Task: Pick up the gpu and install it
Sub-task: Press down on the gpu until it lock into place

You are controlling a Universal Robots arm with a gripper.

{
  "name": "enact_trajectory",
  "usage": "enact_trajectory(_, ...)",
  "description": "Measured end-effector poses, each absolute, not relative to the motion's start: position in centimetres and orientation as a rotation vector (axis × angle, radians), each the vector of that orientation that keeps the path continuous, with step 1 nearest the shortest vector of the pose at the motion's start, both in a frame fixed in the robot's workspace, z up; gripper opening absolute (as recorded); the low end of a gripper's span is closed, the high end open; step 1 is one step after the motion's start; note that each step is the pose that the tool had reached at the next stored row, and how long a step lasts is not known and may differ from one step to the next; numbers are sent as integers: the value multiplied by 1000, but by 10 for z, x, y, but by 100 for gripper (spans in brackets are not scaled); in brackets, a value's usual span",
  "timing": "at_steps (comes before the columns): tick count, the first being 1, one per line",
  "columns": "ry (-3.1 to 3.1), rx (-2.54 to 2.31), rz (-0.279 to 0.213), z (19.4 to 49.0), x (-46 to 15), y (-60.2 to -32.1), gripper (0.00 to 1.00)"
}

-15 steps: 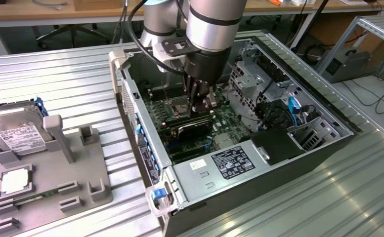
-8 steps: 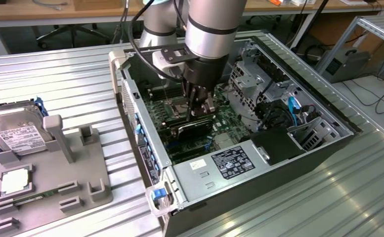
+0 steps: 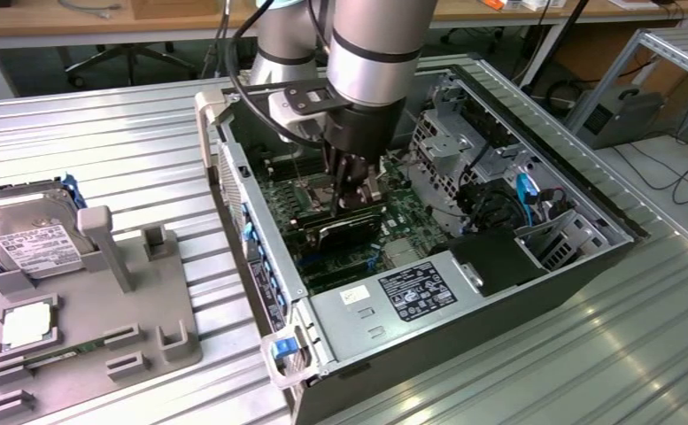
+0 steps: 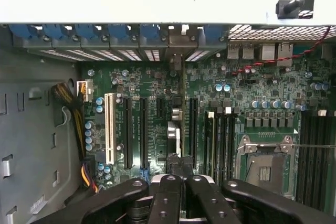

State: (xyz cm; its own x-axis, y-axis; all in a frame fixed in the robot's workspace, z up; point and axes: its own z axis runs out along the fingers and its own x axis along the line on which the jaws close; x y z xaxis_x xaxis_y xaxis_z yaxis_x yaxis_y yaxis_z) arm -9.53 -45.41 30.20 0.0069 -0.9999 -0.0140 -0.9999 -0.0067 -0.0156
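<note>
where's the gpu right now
The thin dark rectangular gpu card sits edge-down inside the open computer case at the exterior view's centre, over the green motherboard, directly beneath the gripper.

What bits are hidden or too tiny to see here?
- Exterior view: the gpu hides its own bottom edge, so you cannot tell whether it is in its slot.
- Wrist view: the gpu's flat sides, because it is edge-on beyond the end effector.
- Exterior view: the hard drive label's words are too small.

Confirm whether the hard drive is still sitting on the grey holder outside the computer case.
Yes, the hard drive rests on the grey holder at the exterior view's left, apart from the computer case.
</note>
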Motion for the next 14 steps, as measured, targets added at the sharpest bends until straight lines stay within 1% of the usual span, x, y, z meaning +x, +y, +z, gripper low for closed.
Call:
enact_trajectory(8, 2199, -2214, -1, 292, -98, -450, 11)
enact_trajectory(14, 2199, -2214, -1, 292, -98, -450, 11)
